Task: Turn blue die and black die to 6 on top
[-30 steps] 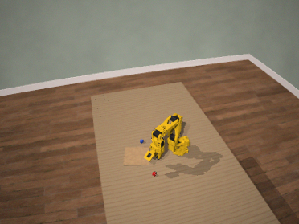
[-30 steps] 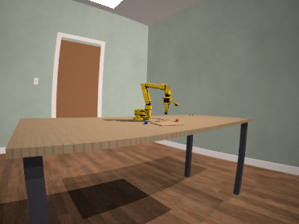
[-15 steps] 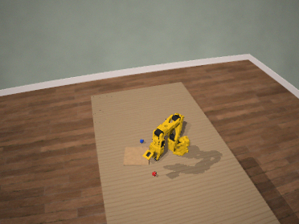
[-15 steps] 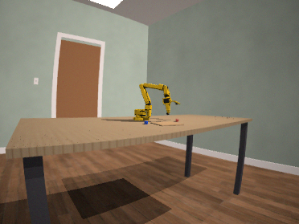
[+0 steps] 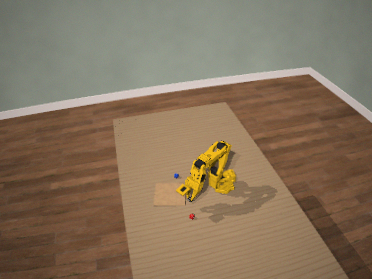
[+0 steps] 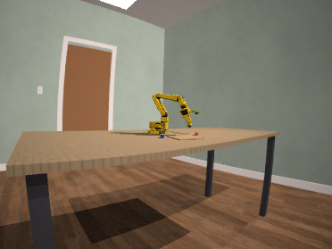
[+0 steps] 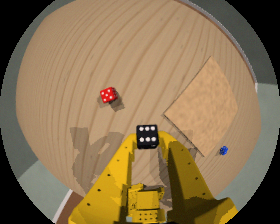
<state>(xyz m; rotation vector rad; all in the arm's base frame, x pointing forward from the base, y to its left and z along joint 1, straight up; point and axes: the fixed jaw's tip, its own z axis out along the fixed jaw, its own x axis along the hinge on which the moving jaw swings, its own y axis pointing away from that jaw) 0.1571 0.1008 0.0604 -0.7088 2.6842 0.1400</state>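
Your gripper (image 5: pixel 190 199) (image 6: pixel 190 126) (image 7: pixel 147 137) clamps the black die (image 7: pixel 147 136) at its tips above the surface (image 5: pixel 210 251) (image 6: pixel 89 148) (image 7: pixel 60 75), presumably to carry it to the mat (image 5: pixel 167 195) (image 6: pixel 189 138) (image 7: pixel 202 107) beside it.

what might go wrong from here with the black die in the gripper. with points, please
The black cube die with white pips (image 7: pixel 147 136) is pinched at the tips of the yellow gripper (image 5: pixel 187 195) (image 6: pixel 195 120) (image 7: pixel 147 137), off the table, so it could slip or tumble on release and lose its face.

The flat tan square mat (image 5: pixel 167 194) (image 6: pixel 189 138) (image 7: pixel 202 107) lies to one side of it in the wrist view; letting go too early may miss the mat.
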